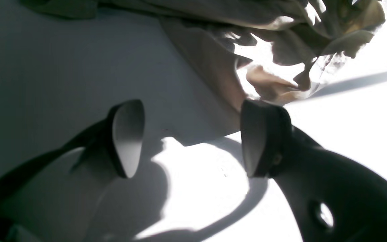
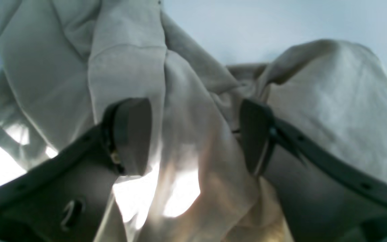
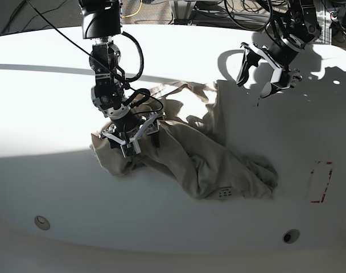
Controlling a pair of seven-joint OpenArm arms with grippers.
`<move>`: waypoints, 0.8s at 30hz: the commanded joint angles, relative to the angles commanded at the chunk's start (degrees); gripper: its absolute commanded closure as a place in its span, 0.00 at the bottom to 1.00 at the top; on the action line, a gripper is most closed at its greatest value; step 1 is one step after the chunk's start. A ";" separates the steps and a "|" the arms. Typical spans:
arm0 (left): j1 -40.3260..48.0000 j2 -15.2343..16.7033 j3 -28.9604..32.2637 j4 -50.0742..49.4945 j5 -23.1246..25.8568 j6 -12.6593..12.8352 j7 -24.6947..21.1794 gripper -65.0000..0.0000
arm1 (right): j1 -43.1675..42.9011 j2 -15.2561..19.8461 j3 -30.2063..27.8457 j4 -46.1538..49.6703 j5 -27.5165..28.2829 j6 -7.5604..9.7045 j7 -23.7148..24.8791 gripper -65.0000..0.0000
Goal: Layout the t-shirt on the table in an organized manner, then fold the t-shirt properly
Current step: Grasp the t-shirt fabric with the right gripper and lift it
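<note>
White table (image 3: pixel 59 187), t-shirt (image 3: pixel 207 165) between the right gripper's (image 2: pixel 193 134) parted jaws.

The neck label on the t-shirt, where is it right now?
In the base view, the neck label sits on the near right part of the crumpled t-shirt, left of the red dashed rectangle on the table.

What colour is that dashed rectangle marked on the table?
Red. The dashed rectangle on the white table shows best in the base view.
</note>
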 joint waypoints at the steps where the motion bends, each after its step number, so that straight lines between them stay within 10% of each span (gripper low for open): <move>1: 0.00 0.00 0.00 0.00 0.00 0.00 0.00 0.38 | 0.88 0.00 0.35 -1.32 0.00 0.44 0.00 0.38; 14: -0.09 0.00 0.00 0.00 0.00 0.00 0.09 0.38 | 5.27 -0.35 3.78 -9.05 0.00 6.95 0.00 0.44; 22: -0.35 0.00 0.00 -0.09 0.00 0.00 0.09 0.38 | 4.13 -0.44 3.52 -5.27 0.00 8.35 -0.35 1.00; 24: -0.35 0.00 0.00 -0.09 0.00 0.00 0.09 0.38 | 3.60 -0.44 3.52 -3.69 0.00 8.35 -0.53 0.99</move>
